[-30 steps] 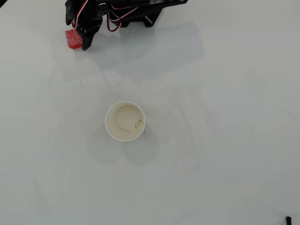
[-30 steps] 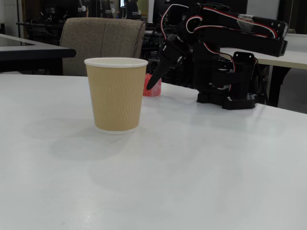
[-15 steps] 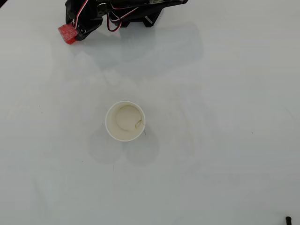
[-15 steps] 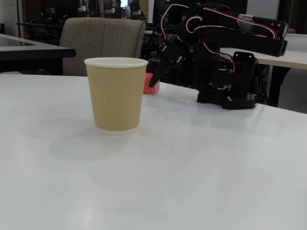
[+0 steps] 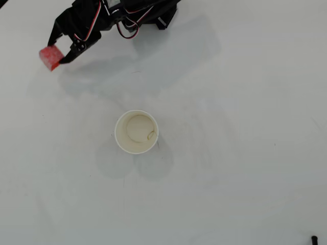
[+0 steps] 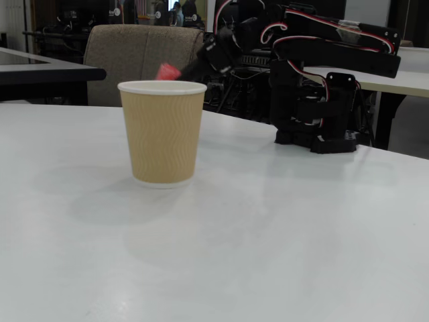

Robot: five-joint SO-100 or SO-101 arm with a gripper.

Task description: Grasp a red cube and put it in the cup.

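A: Where is the red cube point(image 5: 50, 56) sitting now?

B: In the overhead view it is sitting at the upper left, between the two black fingers of the gripper point(image 5: 55, 52). The jaws are standing narrow and pressing on the cube from both sides, so the gripper is holding it.

A: Is the cube touching the white table point(image 5: 245, 168)?

B: In the fixed view the red cube point(image 6: 167, 71) is showing only as a small red corner behind the rim of the cup point(image 6: 162, 132), at about the height of the rim, so it is hanging above the table and not lying on it. The gripper point(image 6: 179, 70) is reaching out to the left from the black arm point(image 6: 322, 94), whose base is standing on the table at the right.

A: And how is the cup point(image 5: 136, 132) standing?

B: It is standing upright near the middle of the table in the overhead view, with the mouth open upward. Its rim is white and its inside is cream, with a small mark on the bottom. From the side, in the fixed view, the wall is looking tan with a wavy pattern.

A: Is the cube over the cup?

B: No. In the overhead view the cube is staying well apart from the cup, up and to the left of it.
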